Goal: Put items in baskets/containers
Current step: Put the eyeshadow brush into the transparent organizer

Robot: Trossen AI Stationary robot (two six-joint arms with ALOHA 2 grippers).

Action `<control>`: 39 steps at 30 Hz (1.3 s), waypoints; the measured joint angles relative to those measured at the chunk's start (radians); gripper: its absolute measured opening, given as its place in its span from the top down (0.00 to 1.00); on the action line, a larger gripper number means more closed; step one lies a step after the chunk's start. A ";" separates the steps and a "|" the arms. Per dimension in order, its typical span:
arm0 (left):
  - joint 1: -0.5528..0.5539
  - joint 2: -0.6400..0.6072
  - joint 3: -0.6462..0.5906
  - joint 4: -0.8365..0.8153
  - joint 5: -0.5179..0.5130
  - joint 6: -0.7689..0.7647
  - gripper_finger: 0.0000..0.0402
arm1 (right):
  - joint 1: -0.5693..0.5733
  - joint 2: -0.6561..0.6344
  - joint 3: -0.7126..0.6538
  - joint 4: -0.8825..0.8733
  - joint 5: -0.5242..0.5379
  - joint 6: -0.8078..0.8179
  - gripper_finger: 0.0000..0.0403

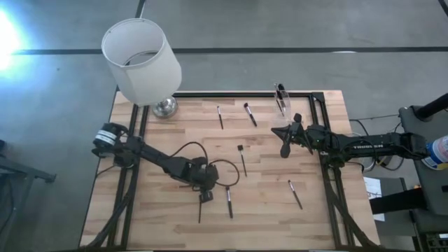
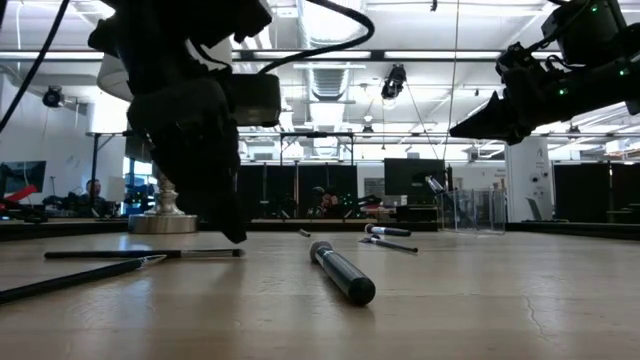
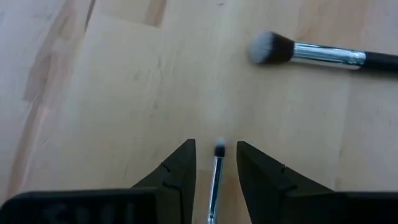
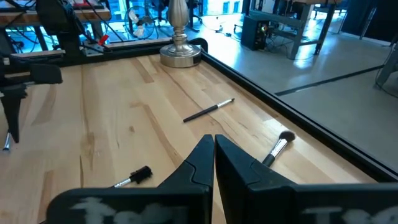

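Observation:
Several thin brushes lie flat on the wooden table (image 1: 161,210). My left gripper (image 1: 204,197) points down near the table's near side, open. Its fingers stand on either side of a thin brush (image 3: 217,177) without visibly touching it; the brush's bristle tip shows just past the fingertips. A thicker brush (image 3: 311,53) lies just beyond. The clear cup (image 1: 281,102) stands upright near the far right corner with a brush in it. My right gripper (image 1: 285,143) hovers just in front of the cup, shut and empty (image 4: 214,146).
A big white lampshade (image 1: 140,59) on a metal foot (image 1: 165,106) stands at the far left corner. Loose brushes lie at the far middle (image 1: 220,117) (image 1: 250,113), the centre (image 1: 242,159) and near right (image 1: 295,194). A dark frame rail (image 1: 245,94) edges the table.

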 joint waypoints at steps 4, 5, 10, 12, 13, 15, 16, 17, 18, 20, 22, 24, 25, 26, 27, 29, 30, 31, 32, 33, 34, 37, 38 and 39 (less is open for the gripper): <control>0.001 0.022 0.000 0.023 -0.002 0.003 0.73 | 0.000 0.000 0.000 0.000 0.000 0.000 0.98; 0.001 0.029 0.000 0.023 -0.001 0.007 0.73 | 0.000 0.000 0.000 0.000 0.000 0.000 0.98; 0.001 0.054 0.001 0.025 -0.004 0.014 0.73 | 0.000 0.000 0.000 0.000 0.000 0.000 0.98; 0.001 0.057 0.001 0.025 -0.005 0.014 0.74 | 0.000 0.000 0.000 -0.001 0.000 0.000 0.98; 0.001 0.057 0.001 0.023 -0.005 0.013 0.76 | 0.000 0.000 0.000 -0.001 0.000 0.000 0.98; 0.001 0.057 0.001 0.017 -0.008 0.007 0.81 | 0.000 0.000 0.000 -0.001 0.000 0.000 0.98; 0.001 0.056 0.001 0.014 -0.010 0.004 0.84 | 0.000 0.000 0.000 -0.001 0.000 0.001 0.98; 0.001 0.056 0.001 0.010 -0.012 0.001 0.89 | 0.000 0.000 0.000 -0.001 0.000 0.001 0.98; 0.001 0.056 0.001 0.005 -0.014 -0.002 0.93 | 0.000 0.000 0.000 -0.001 0.000 0.003 0.98; 0.001 0.056 0.001 -0.005 -0.019 -0.015 0.98 | 0.000 0.000 0.000 -0.001 0.000 0.003 0.98; 0.001 0.052 0.005 -0.018 -0.023 -0.018 0.98 | 0.000 0.000 0.000 -0.001 0.000 0.002 0.98; 0.001 0.044 0.008 -0.032 -0.025 -0.019 0.99 | 0.000 0.000 0.000 -0.001 0.000 0.000 0.98; 0.001 0.030 0.008 -0.040 -0.030 -0.018 0.99 | 0.000 0.000 0.000 -0.001 0.000 -0.001 0.98; 0.001 0.018 0.005 -0.054 -0.040 -0.017 1.00 | 0.000 0.000 0.000 -0.002 0.000 -0.001 0.98; 0.000 0.001 0.003 -0.058 -0.060 -0.017 1.00 | 0.000 0.000 0.000 -0.002 0.000 -0.001 0.98; -0.001 -0.042 0.000 -0.039 -0.113 -0.012 1.00 | 0.000 0.000 0.000 -0.004 0.000 -0.005 0.98; -0.001 -0.066 -0.005 -0.033 -0.151 -0.012 1.00 | 0.001 0.000 0.000 -0.004 0.001 -0.009 0.98; -0.001 -0.084 -0.012 -0.022 -0.187 -0.012 1.00 | 0.002 0.000 -0.002 -0.004 0.000 -0.016 0.98; 0.000 -0.102 -0.025 0.008 -0.216 -0.008 1.00 | 0.002 0.000 -0.004 -0.003 0.000 -0.019 0.98; 0.000 -0.113 -0.041 0.042 -0.237 0.000 1.00 | 0.002 0.000 -0.005 -0.003 0.000 -0.019 0.98; 0.001 -0.126 -0.060 0.084 -0.253 0.013 1.00 | 0.002 0.000 -0.007 0.000 0.000 -0.020 0.98; 0.005 -0.166 -0.120 0.296 -0.292 0.094 1.00 | 0.002 0.001 -0.029 0.057 -0.015 -0.020 0.98; 0.010 -0.173 -0.143 0.379 -0.293 0.125 1.00 | 0.002 0.002 -0.039 0.090 -0.035 -0.021 0.98; 0.015 -0.179 -0.168 0.466 -0.293 0.158 1.00 | 0.002 0.006 -0.048 0.129 -0.066 -0.023 0.98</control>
